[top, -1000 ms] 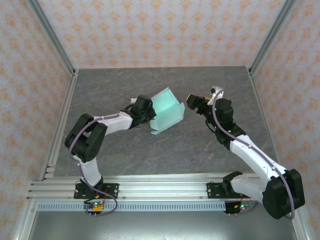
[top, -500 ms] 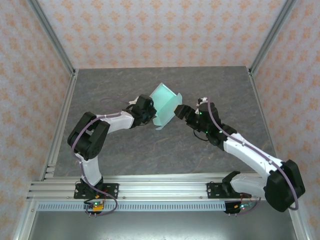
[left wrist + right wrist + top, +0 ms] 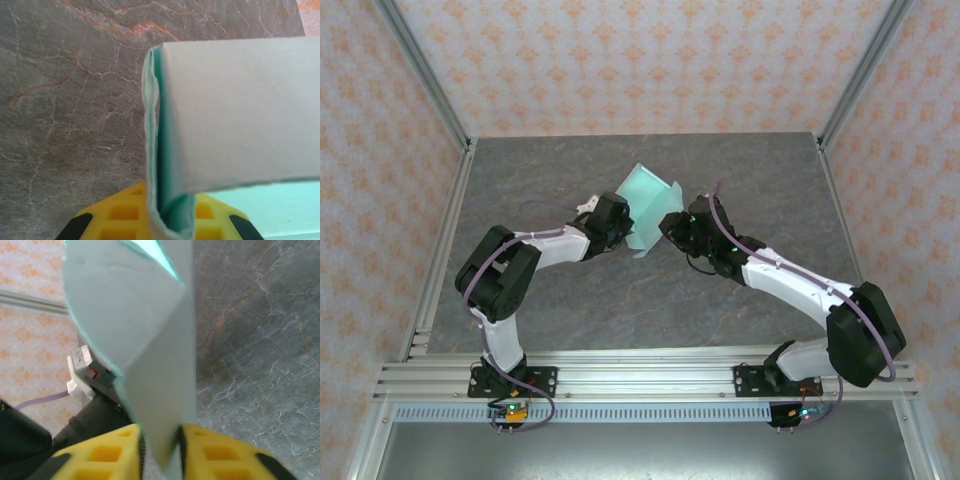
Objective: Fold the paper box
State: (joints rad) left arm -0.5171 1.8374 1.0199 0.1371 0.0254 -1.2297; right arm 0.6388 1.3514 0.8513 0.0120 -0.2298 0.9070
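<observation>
**Box part-creased, gripped by the left hand only**

The grey counter (image 3: 570, 310) is carrying the work at its middle. The left arm (image 3: 535, 245) and right arm (image 3: 790, 285) are reaching in towards each other. The paper box (image 3: 645, 205) is standing tilted between them, some panels creased up, walls open; whether its low corner is touching the counter, cannot tell. The left fingers (image 3: 115, 222) are clamping a doubled edge. The right fingers (image 3: 110, 452) are closing around a flap's lower tip. Judgement: early creases are made; squaring, tucking and closing are waiting.
</observation>
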